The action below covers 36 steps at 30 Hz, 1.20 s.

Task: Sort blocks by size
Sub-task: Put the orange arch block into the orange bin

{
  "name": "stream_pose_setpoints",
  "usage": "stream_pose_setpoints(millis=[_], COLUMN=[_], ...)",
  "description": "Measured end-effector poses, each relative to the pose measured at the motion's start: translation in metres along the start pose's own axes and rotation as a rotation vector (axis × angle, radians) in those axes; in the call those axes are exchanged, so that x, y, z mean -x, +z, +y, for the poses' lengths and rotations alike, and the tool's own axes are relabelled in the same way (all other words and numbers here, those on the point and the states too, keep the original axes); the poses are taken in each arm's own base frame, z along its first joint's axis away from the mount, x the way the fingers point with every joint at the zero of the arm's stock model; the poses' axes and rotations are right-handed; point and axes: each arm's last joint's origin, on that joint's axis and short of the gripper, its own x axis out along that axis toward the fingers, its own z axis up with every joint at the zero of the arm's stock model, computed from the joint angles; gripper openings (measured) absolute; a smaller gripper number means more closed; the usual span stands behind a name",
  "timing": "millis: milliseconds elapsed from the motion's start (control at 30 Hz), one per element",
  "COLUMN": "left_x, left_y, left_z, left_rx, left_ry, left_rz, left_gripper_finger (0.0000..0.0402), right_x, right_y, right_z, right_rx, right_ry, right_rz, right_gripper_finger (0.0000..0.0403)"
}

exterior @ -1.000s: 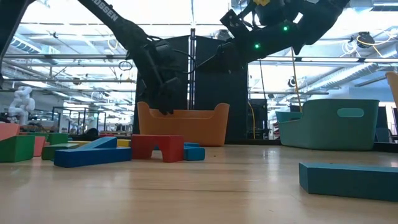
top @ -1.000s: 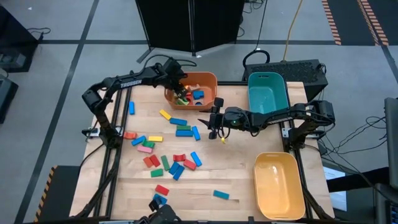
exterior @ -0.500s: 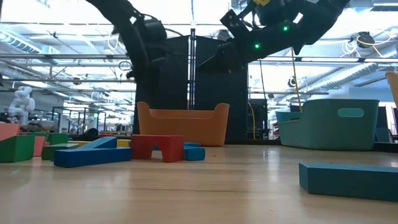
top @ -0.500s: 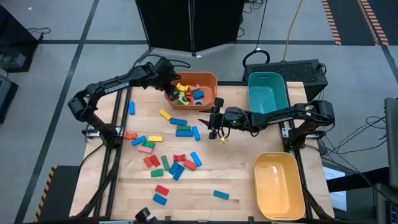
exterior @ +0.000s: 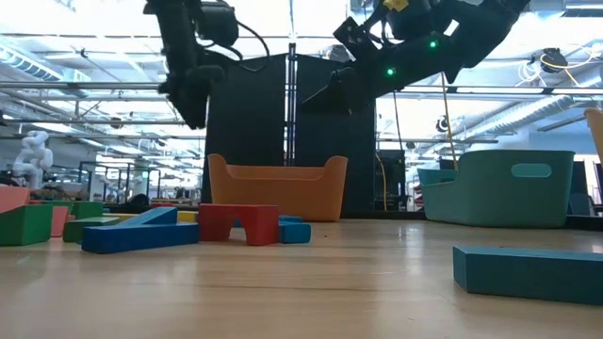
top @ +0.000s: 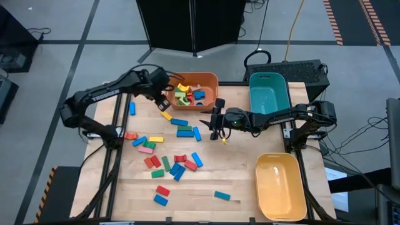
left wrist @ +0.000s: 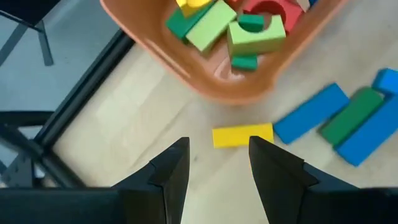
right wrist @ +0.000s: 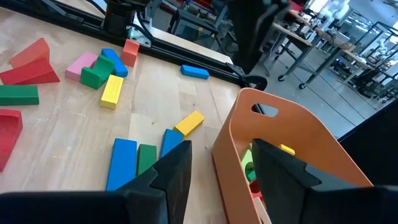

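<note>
While the left tool (top: 160, 95) hung above the worktop (top: 250, 181) just left of the orange bin (top: 209, 81), its fingers stood apart with nothing between them, and a yellow block (left wrist: 242, 135) lay on the wood directly ahead of them. The right tool (top: 214, 122) waited near the middle of the worktop, to the right of a blue and green cluster (top: 185, 130), its fingers likewise apart and empty. Most blocks (top: 169, 165) lay scattered over the left half of the worktop; several more already sat in the orange bin. The teal bin (top: 267, 94) and the yellow bin (top: 281, 186) looked empty.

The likely next move was a swing further left and down toward the blocks at the worktop's left edge. The yellow block lay close to the orange bin's wall, so a finger reaching for it could strike the wall and shove the bin. It also lay at an angle to the fingers, so an unaligned close might pinch a corner and spin the block away. Its blue neighbour (left wrist: 311, 113) sat near enough to be nudged.
</note>
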Motion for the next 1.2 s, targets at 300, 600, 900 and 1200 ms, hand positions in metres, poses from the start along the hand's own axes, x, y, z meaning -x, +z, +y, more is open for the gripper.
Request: stream_pose_setpoints(millis=[300,600,900,1200], left_x=[0.025,0.026,0.001,-0.025], left_y=[-0.035,-0.073,-0.110,-0.145], left_z=[-0.017,-0.037,-0.056,-0.064], left_rx=[0.038,0.101,0.185,0.236], left_ry=[0.025,-0.006,0.028,0.110], left_rz=[0.029,0.059,0.162,0.251], left_gripper_finger=[0.0168,0.0168,0.0168,0.0168], right_x=[0.000,0.000,0.000,0.000], right_y=[-0.001,-0.001,0.000,0.000], right_z=[0.000,0.000,0.000,0.000], right_rx=[-0.017,-0.025,-0.025,-0.036], right_ry=[0.002,0.002,0.002,0.003], right_rz=[0.005,0.005,0.004,0.004], right_gripper_finger=[0.0157,0.0157,0.0157,0.0157])
